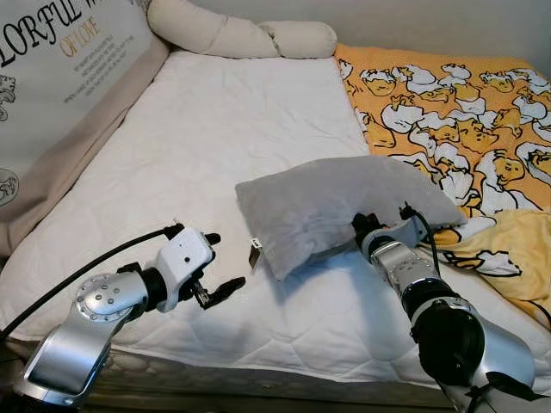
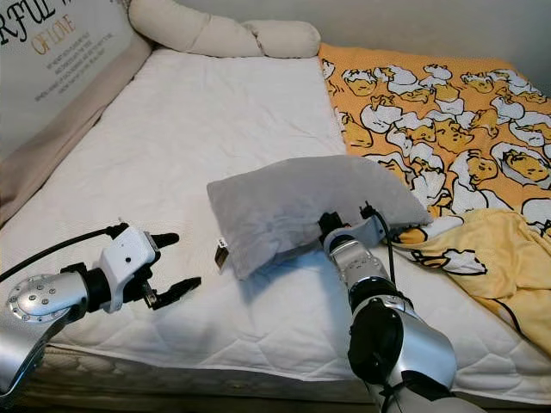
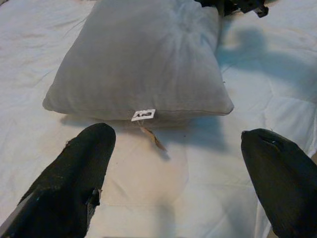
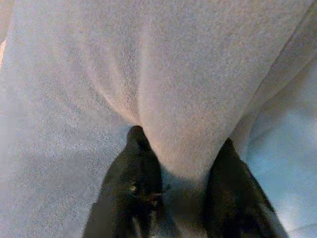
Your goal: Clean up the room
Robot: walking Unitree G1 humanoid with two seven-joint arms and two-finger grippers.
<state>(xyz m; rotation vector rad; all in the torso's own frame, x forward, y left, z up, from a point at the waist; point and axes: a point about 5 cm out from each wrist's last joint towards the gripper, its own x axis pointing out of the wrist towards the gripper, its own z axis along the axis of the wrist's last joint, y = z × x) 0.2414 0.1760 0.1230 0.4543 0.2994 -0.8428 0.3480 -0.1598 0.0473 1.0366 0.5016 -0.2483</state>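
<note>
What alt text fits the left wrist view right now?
The left gripper is open, its two black fingers spread just short of a grey pillow lying on the white mattress, with a small white tag on the pillow's near edge.

One grey pillow (image 1: 331, 206) lies near the middle of the bed (image 1: 215, 146), with one white tag (image 3: 143, 115) on its near edge. One long cream bolster (image 1: 241, 34) sits at the far end. One big printed cushion (image 1: 60, 77) leans along the left side. One yellow duck-print blanket (image 1: 456, 112) covers the right side. Two robot arms reach in, each with two black fingers (image 3: 74, 173).
</note>
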